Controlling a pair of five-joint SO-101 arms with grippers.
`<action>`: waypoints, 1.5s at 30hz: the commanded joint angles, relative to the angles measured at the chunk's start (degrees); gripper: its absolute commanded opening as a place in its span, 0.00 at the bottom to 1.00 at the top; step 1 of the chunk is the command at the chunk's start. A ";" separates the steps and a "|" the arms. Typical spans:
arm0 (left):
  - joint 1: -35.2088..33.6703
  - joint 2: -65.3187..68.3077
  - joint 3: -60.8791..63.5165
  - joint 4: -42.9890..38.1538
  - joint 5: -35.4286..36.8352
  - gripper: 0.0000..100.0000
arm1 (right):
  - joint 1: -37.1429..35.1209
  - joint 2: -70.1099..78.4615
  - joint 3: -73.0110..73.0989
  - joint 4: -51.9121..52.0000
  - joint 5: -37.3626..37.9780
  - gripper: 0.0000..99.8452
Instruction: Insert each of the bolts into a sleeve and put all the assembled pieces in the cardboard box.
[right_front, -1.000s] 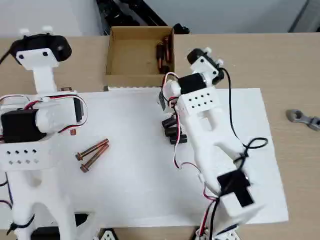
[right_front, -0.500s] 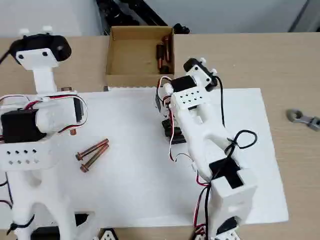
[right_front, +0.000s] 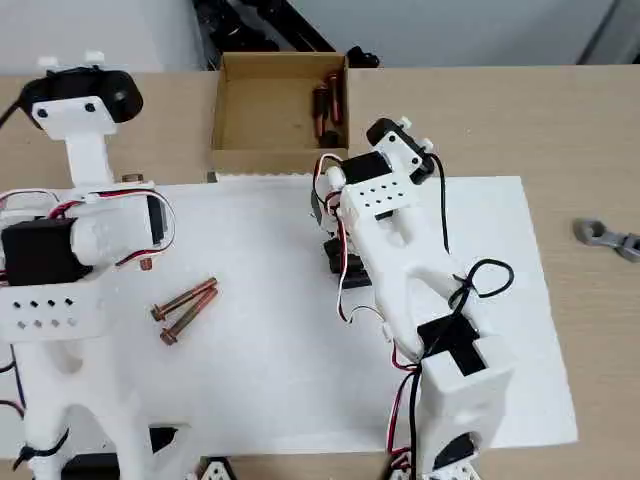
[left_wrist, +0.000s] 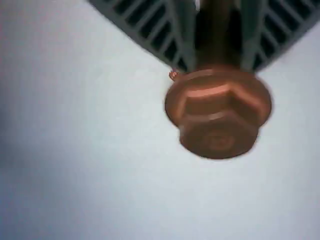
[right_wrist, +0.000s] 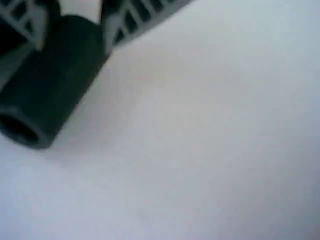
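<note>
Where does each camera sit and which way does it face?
High view: fixed above, looking down at the table, box, loose bolts; both arms show.
Left wrist view: on the left wrist, facing down past the left hand and its bolt.
Right wrist view: on the right wrist, facing down past the right hand and its sleeve.
Shared: the white sheet lies under all three.

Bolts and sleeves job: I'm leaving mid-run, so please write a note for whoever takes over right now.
Left hand: shut on a bolt over the white sheet.
Right hand: shut on a black sleeve.
Two loose bolts and spare sleeves lie on the sheet.
Done: assembled pieces are in the cardboard box.
Left: join the held pair, box it, then do the other two bolts.
</note>
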 joint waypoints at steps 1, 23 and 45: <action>0.00 -2.11 -0.13 -0.26 -0.26 0.01 | -0.48 -0.22 -2.29 -1.19 -0.53 0.16; 0.00 -2.55 2.68 -0.79 -0.26 0.01 | -1.89 -0.13 -2.46 -6.46 -2.90 0.25; 0.00 -2.55 2.68 -0.97 -0.26 0.01 | -1.27 11.91 -2.46 -12.44 -2.81 0.16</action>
